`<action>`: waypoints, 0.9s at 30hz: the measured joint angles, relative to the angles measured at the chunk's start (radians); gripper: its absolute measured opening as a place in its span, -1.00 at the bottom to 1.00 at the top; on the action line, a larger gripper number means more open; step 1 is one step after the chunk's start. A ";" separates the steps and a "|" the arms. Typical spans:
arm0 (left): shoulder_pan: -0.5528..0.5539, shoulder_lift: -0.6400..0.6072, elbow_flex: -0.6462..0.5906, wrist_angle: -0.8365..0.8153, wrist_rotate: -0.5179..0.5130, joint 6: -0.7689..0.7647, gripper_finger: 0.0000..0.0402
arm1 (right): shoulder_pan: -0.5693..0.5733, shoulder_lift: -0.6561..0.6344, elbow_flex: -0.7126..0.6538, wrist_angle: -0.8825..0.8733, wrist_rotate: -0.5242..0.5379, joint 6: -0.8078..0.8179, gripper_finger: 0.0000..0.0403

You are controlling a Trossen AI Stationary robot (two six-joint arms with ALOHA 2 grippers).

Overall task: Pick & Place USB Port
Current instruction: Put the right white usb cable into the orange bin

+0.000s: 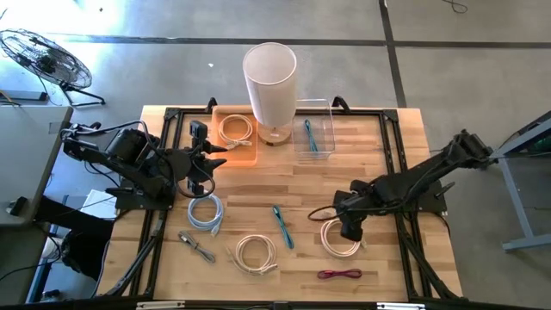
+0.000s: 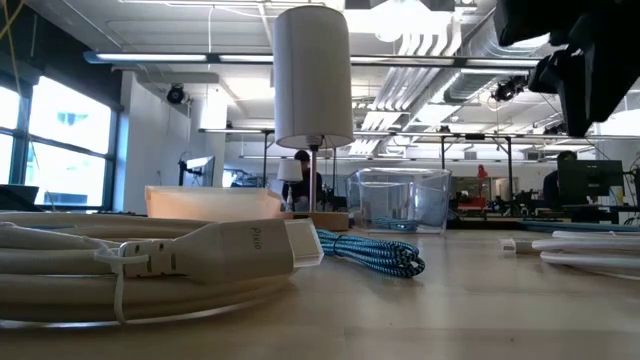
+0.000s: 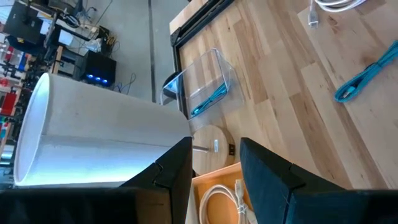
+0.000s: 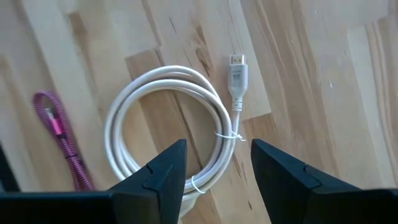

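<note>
Hovering over the white cable (image 4: 171, 140) coiled on the surface (image 1: 379, 267), the right pincer (image 4: 214, 171) has its fingers spread apart and empty. The coil lies near the front right, with a pink cable (image 1: 339, 275) just beside it. To do this grasp well, I would come straight down so the fingers straddle the bundled strands where the tie (image 4: 233, 135) holds them, not the loose plug (image 4: 237, 73), which would likely let the coil dangle and unwind. Close only once both fingers are near the wood. The left pincer (image 3: 214, 171) waits, also parted, near the lamp (image 1: 269, 82) and the orange tray (image 1: 217, 120), which already holds one coil.
</note>
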 joint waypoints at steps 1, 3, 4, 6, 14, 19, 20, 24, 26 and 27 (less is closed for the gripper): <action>0.000 0.000 0.000 0.000 0.005 0.000 -0.35 | 0.000 0.009 0.000 0.000 0.000 0.001 -0.15; 0.000 0.000 0.000 0.000 0.013 0.000 -0.35 | 0.000 0.021 0.000 0.002 -0.005 0.007 -0.16; 0.000 0.000 0.000 0.001 0.022 0.000 -0.35 | 0.000 0.025 0.000 0.002 -0.010 0.008 -0.16; 0.000 0.000 0.000 0.001 0.031 0.000 -0.35 | 0.000 0.031 0.000 0.002 -0.014 0.010 -0.18; 0.000 0.000 0.000 0.001 0.033 -0.008 -0.35 | 0.000 0.033 0.000 0.002 0.021 0.010 -0.20; 0.000 0.009 0.000 0.001 0.034 -0.019 -0.35 | 0.000 0.033 0.000 0.001 0.058 0.007 -0.20; 0.000 0.013 0.000 0.001 0.037 -0.019 -0.35 | 0.000 0.033 0.000 0.001 0.059 0.003 -0.20; 0.000 0.025 0.000 0.002 0.066 -0.019 -0.35 | 0.000 0.033 0.000 -0.005 0.059 0.001 -0.22; 0.000 0.029 0.000 -0.001 0.077 -0.019 -0.35 | 0.000 0.033 0.000 -0.012 0.059 0.002 -0.22; 0.000 0.033 -0.001 -0.001 0.081 -0.019 -0.35 | 0.000 0.033 0.000 -0.013 0.058 0.002 -0.22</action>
